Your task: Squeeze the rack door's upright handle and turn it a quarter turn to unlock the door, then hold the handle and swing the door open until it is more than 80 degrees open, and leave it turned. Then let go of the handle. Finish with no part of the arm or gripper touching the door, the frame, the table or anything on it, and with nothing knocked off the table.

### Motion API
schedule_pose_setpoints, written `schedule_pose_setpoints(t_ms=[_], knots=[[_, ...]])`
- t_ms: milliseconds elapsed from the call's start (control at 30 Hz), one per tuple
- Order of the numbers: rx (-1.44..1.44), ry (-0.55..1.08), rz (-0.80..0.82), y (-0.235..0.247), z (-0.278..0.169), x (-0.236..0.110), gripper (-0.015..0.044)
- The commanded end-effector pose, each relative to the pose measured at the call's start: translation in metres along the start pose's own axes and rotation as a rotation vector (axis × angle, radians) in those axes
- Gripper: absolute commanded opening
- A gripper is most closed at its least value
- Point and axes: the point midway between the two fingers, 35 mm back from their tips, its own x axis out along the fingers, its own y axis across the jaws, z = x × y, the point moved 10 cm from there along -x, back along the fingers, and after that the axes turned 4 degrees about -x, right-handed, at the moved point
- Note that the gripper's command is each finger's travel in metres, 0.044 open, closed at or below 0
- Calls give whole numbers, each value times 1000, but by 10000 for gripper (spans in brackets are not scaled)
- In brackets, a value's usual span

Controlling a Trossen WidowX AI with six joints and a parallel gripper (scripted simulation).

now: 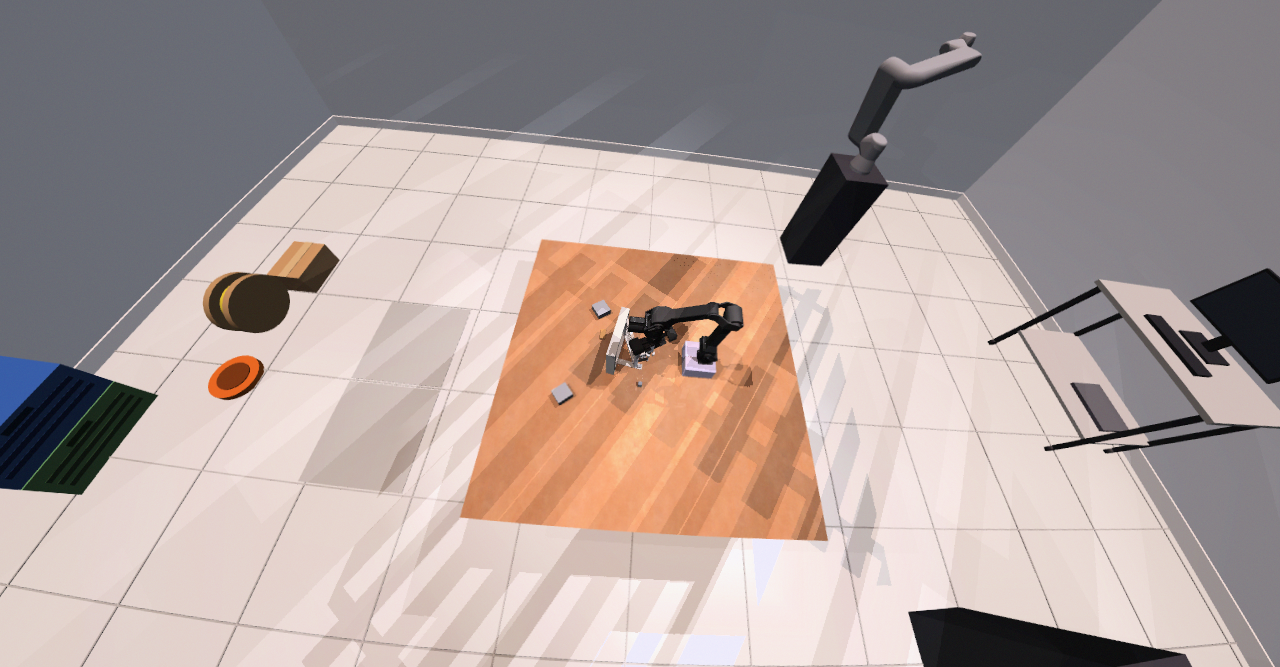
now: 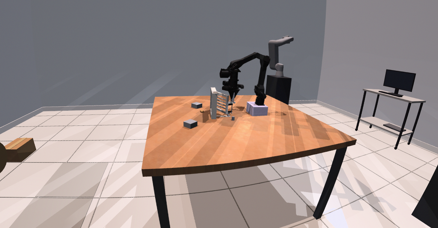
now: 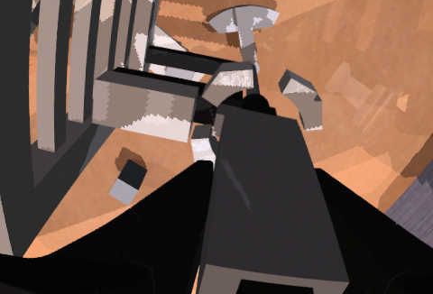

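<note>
The white rack frame (image 1: 617, 341) (image 2: 213, 107) stands upright on the table (image 1: 626, 475) (image 2: 239, 147). Its slatted door (image 2: 222, 105) (image 3: 49, 82) is swung part of the way out; the exact angle is hard to tell. The upright grey handle (image 3: 266, 204) stands off the door's outer side, with a pale curved foot (image 3: 245, 18) at its lower end pointing away from the slats. My gripper (image 2: 233, 98) (image 3: 258, 179) points down and is shut on the handle, one black finger on each side. The fingertips themselves are hidden behind the handle in the wrist view.
A small grey cube (image 1: 639, 384) (image 2: 233, 118) (image 3: 128, 182) lies near the rack's foot. Two grey blocks lie beyond the frame, one nearer (image 1: 562, 392) (image 2: 190, 123) and one farther (image 1: 600, 308) (image 2: 196, 105). The arm's lilac base (image 1: 699, 362) (image 2: 257, 109) is on the other side.
</note>
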Motion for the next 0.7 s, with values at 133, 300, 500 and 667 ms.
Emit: schedule_pose_setpoints(t_ms=[133, 300, 500, 667], knots=[[-129, -7, 6, -16, 3, 0, 18], [-198, -8, 5, -26, 6, 0, 18], [-280, -8, 3, -38, 10, 0, 18], [-341, -9, 2, -47, 14, 0, 18]])
